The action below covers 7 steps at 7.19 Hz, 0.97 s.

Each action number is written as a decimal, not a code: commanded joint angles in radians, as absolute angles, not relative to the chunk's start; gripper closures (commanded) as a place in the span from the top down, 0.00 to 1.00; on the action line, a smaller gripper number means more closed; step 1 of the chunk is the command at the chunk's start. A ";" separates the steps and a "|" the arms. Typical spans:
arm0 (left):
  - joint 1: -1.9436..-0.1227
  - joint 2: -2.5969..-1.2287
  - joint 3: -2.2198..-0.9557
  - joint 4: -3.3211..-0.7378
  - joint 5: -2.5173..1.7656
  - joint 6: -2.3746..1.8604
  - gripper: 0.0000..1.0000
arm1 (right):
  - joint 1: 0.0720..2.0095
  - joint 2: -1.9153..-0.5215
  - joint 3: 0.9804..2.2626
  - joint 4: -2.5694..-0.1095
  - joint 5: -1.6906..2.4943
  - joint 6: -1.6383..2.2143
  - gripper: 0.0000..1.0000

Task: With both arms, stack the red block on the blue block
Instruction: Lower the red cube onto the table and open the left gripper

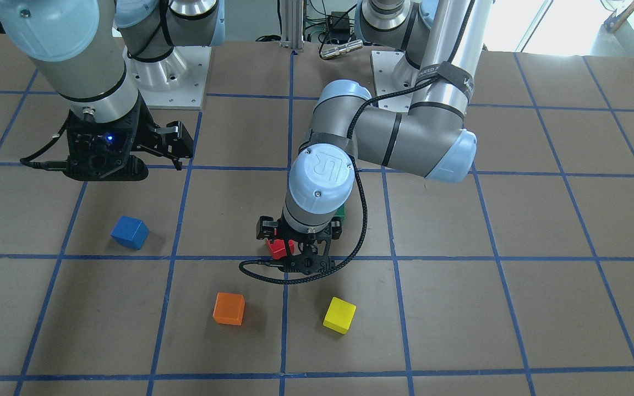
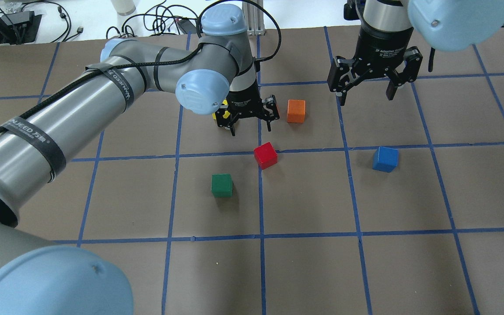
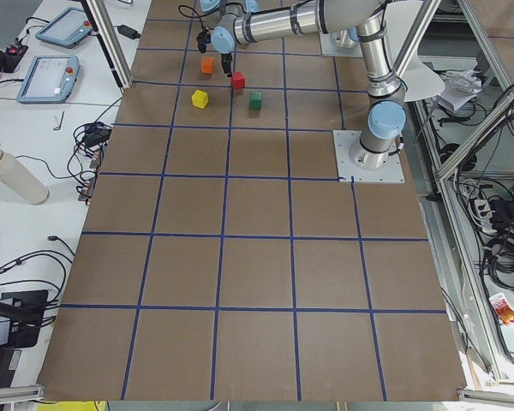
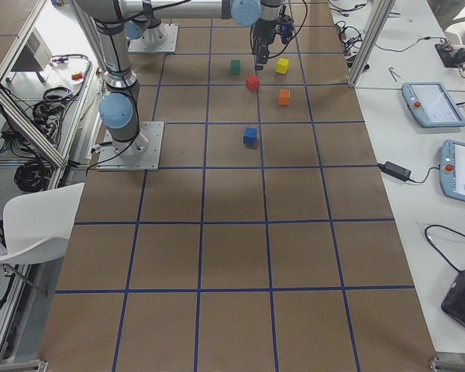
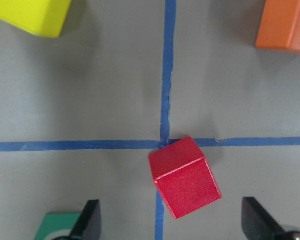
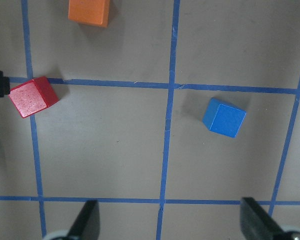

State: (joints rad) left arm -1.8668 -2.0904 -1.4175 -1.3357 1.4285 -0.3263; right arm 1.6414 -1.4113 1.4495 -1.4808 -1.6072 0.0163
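Brown paper-covered table (image 2: 313, 197), blue tape grid. Small solid red cube (image 2: 265, 155) sits on tape crossing, skewed to grid, untouched. Left black two-finger gripper (image 2: 251, 127) hovers over it, jaws spread wide (wrist view: cube between fingertips, no contact). Small solid blue cube (image 2: 385, 159) rests well apart. Right black two-finger gripper (image 2: 365, 98) hangs above table, jaws spread, empty.

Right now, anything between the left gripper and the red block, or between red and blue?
Nothing visible. The open left gripper hangs over the red block, gap clear. The stretch from it to the blue block is bare; the orange block sits off that line.
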 commanded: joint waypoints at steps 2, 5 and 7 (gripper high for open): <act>-1.796 -2.062 -1.391 -1.402 1.550 -0.284 1.00 | 1.644 -1.404 1.457 -1.489 -1.605 0.024 1.00; -1.746 -1.973 -1.448 -1.404 1.597 -0.145 1.00 | 1.646 -1.402 1.457 -1.489 -1.595 0.031 1.00; -1.694 -1.884 -1.526 -1.404 1.597 -0.039 1.00 | 1.647 -1.399 1.457 -1.494 -1.589 0.037 1.00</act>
